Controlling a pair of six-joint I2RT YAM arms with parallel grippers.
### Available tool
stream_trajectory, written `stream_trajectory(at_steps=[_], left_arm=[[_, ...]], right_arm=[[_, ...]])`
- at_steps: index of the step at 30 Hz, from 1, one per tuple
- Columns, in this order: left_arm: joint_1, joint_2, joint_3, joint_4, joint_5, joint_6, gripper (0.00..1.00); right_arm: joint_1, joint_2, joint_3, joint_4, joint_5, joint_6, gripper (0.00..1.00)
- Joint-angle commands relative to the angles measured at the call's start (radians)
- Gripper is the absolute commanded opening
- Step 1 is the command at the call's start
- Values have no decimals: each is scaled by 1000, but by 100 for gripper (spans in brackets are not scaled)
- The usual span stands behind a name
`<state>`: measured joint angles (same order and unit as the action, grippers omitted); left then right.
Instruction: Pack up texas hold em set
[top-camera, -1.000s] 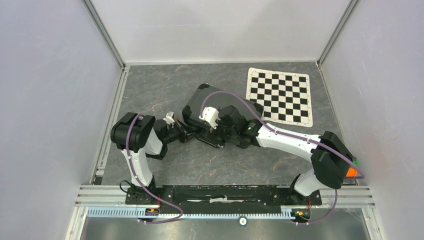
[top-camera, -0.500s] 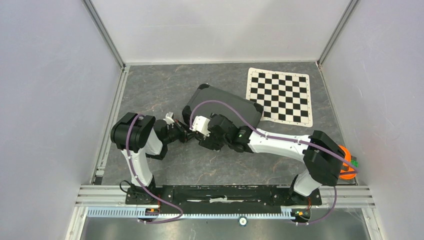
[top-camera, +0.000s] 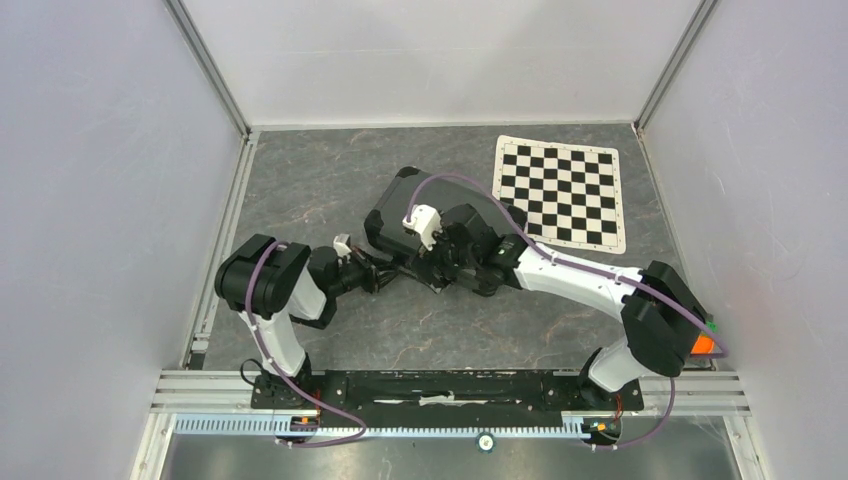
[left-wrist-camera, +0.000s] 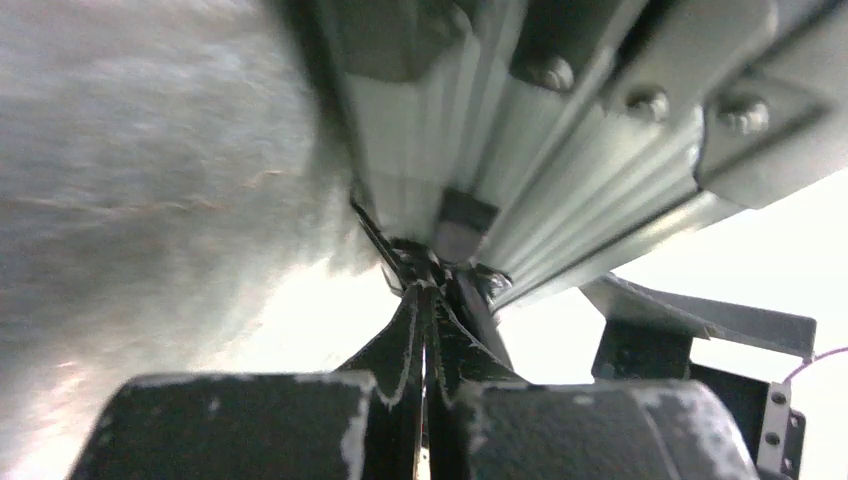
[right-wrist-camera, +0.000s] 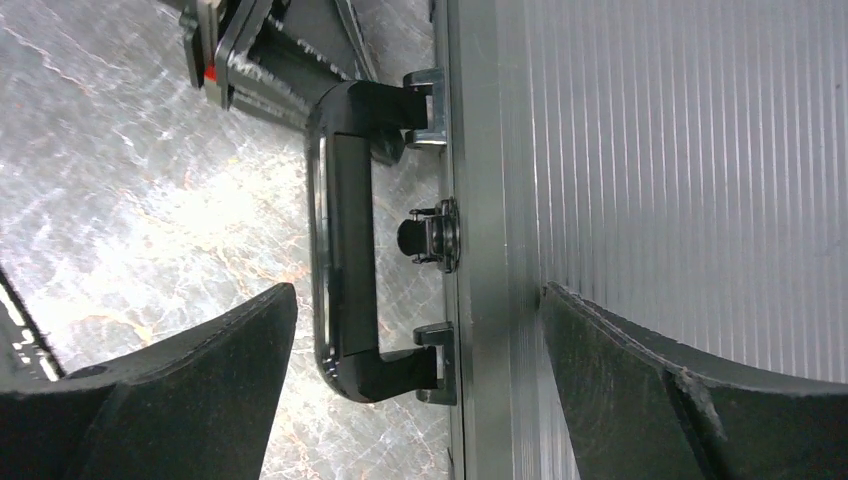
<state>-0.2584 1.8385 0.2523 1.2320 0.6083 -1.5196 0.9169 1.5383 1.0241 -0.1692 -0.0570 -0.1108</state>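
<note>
Case (top-camera: 388, 212) shut, mid-frame. R end effector (right-wrist-camera: 418, 300) has swung back over handle (right-wrist-camera: 335, 240), wide open, empty. L end effector (left-wrist-camera: 425, 300) closed, tips at latch (left-wrist-camera: 455, 225). Prob. only latching left.

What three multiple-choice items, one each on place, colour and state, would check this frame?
1. Where does the chequered mat lie relative to the case?
A) farther back, to its right
B) under it
C) by the left arm's base

2. What colour is the case's handle?
A) red
B) black
C) white

3. What state is the case in?
A) lid wide open
B) lid taken off
C) shut

Answers: A, the top view shows the mat back and right of the case; B, the right wrist view shows a black handle; C, lid and base meet at the latch.
</note>
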Motion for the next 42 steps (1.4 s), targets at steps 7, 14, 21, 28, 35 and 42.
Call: stream_trajectory(at_steps=[7, 14, 21, 28, 35, 42], left_arm=[[-62, -111, 56, 322, -25, -129, 2], [-62, -101, 47, 323, -21, -115, 2], [-62, -91, 27, 320, -21, -90, 2], [-42, -105, 5, 322, -18, -68, 2], [78, -276, -80, 86, 4, 101, 2], [85, -577, -41, -429, -56, 385, 3]], right_arm=[[-3, -4, -35, -67, -80, 16, 96], [42, 41, -4, -99, 231, 17, 71], [131, 107, 1, -101, 402, -15, 85], [194, 146, -65, -2, 745, -26, 66], [218, 161, -97, 83, 874, -82, 47], [224, 124, -73, 117, 892, -96, 7]])
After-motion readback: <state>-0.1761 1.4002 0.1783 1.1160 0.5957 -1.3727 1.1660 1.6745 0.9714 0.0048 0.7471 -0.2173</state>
